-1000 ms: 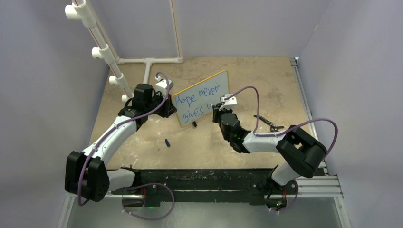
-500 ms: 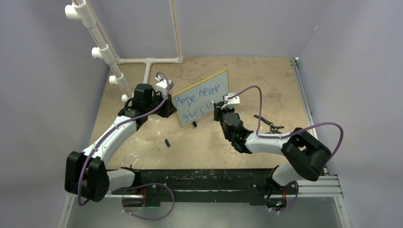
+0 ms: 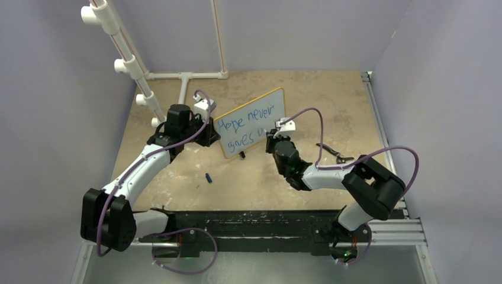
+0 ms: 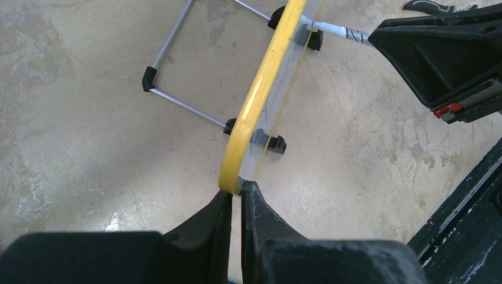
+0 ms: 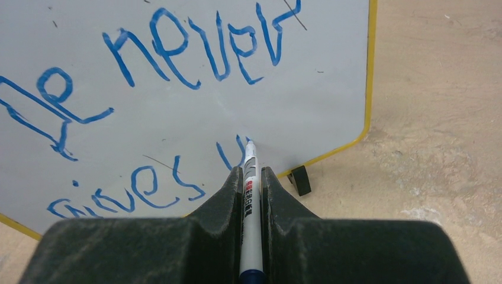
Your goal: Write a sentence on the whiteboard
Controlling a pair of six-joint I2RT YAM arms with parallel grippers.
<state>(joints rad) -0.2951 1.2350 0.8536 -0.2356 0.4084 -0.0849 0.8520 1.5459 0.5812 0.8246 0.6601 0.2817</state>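
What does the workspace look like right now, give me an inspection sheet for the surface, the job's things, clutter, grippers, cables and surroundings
Surface: beige tabletop, mottled and scuffed.
Job's things: whiteboard standing mid-table; sentence reads "Hope never gives u", unfinished.
Clutter: small blue cap lying near the left arm; dark pliers beside the right arm.
Grippers: left gripper shut on the whiteboard's yellow edge; right gripper shut on a white marker, tip at the board.
Cables: purple cables loop off both arms.
Surroundings: white pipe frame back left; plain walls; black rail at the near edge.
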